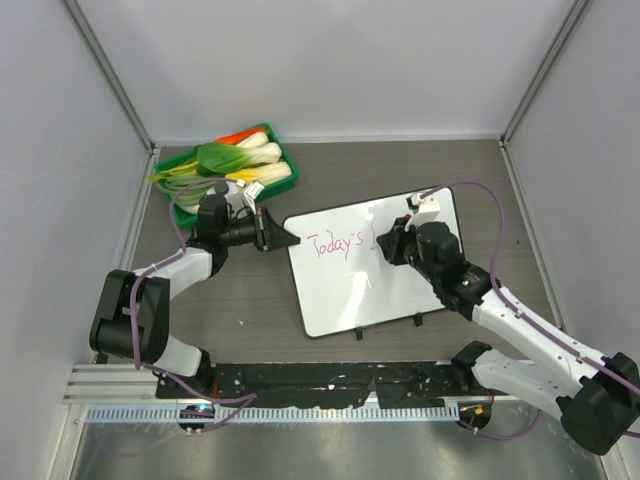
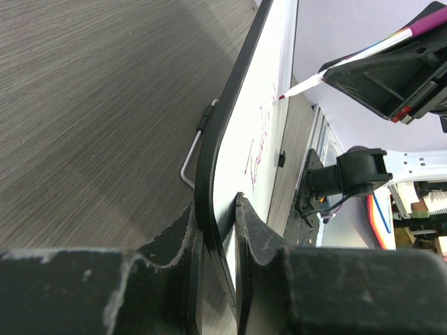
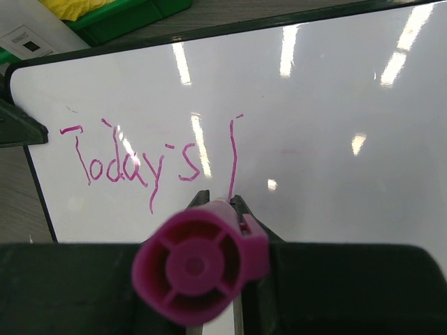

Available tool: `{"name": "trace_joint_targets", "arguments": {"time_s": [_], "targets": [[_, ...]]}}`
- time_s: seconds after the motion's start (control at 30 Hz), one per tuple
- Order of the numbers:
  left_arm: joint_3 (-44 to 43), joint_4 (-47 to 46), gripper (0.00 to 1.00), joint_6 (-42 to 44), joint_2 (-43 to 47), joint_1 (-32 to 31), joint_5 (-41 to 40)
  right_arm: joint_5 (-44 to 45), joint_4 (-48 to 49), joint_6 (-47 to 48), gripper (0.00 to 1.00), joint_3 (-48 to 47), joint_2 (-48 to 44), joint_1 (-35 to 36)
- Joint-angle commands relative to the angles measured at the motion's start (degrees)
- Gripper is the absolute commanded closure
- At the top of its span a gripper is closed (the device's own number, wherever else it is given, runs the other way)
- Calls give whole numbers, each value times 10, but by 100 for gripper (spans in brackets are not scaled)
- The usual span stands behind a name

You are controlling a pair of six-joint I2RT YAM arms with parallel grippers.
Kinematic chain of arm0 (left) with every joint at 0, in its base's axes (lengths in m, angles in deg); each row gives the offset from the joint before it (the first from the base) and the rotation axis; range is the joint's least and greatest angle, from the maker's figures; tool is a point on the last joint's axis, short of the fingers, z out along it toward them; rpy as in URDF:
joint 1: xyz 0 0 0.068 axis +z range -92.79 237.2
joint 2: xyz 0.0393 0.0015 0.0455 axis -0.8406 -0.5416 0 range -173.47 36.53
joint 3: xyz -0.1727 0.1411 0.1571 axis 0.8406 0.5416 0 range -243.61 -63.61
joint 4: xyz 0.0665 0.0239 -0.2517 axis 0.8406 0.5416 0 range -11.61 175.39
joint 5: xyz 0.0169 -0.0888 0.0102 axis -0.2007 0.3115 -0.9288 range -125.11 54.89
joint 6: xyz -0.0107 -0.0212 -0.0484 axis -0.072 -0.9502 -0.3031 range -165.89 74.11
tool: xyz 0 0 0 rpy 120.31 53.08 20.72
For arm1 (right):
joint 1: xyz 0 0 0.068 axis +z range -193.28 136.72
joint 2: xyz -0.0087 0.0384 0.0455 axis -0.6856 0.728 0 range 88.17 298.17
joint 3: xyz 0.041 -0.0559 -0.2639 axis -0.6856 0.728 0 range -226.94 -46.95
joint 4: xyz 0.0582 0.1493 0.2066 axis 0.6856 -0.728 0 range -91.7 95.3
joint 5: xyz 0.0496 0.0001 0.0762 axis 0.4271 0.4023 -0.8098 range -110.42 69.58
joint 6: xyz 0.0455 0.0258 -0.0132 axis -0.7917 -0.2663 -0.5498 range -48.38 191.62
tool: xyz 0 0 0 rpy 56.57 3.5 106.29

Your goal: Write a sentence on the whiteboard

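Note:
The whiteboard (image 1: 370, 265) lies tilted on the table. It also shows in the right wrist view (image 3: 314, 139) and edge-on in the left wrist view (image 2: 230, 132). Pink writing (image 1: 338, 243) reads "Today's" followed by one long stroke (image 3: 232, 157). My left gripper (image 1: 272, 233) is shut on the board's left rim (image 2: 209, 209). My right gripper (image 1: 392, 240) is shut on a magenta marker (image 3: 199, 269), whose tip (image 2: 283, 96) touches the board at the end of the stroke.
A green tray (image 1: 226, 165) of vegetables stands at the back left, just behind the left arm. White walls enclose the table on three sides. The board's two small black feet (image 1: 416, 320) stick out at its near edge.

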Motion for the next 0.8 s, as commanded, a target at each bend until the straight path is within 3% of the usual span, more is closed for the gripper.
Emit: {"name": "trace_joint_targets", "arguments": {"time_s": [0.0,0.77], "targets": [[4,37,100,82,-7,-15,-32,-8,39,-12,99,-31,-14,3],[1,39,100,85,-12,-16,-32,80,47,17,99,-52,51,-3]]}}
